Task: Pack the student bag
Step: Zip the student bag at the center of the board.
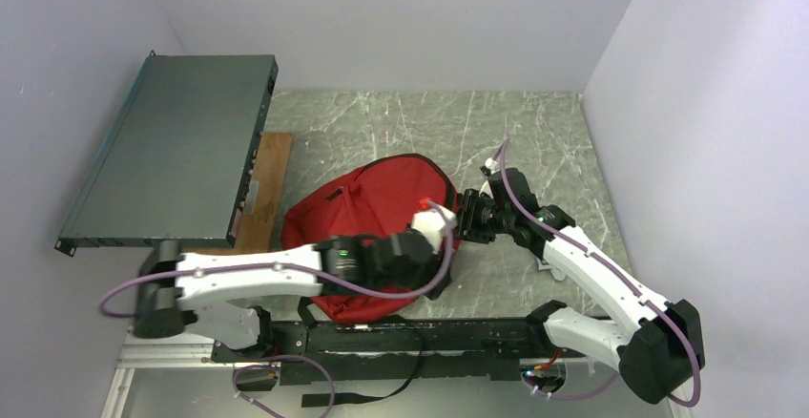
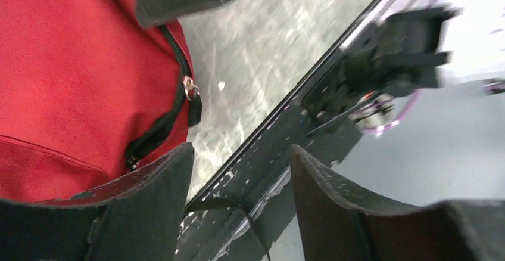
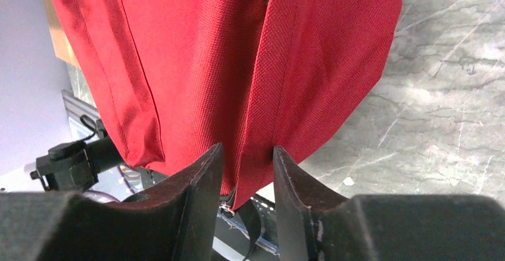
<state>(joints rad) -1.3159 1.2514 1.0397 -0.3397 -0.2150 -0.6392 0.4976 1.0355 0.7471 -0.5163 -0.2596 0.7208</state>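
The student bag is a big, soft red backpack. It lies in the middle of the table, right in front of the two arms. The long way of the bag runs from the near side to the far side, leaning a little to the right. Its round end points to the far side. Its other end is at the near edge of the table, and a black strap hangs down there.

A black zipper runs along the side of the bag, with a small pull on it. What is inside the bag cannot be seen.

The left gripper is at the right side of the bag, near its edge. Its two fingers stand wide apart. Nothing is between them; only the black rail at the table edge shows behind the gap.

The right gripper is at the right edge of the bag too. Its fingers are close together, and a fold of the red cloth fills the gap between them. It has not pinched the fold yet; they are still closing.

At the far left, a flat grey metal box leans up by the wall. A wooden board lies under its right edge, just beside the bag.
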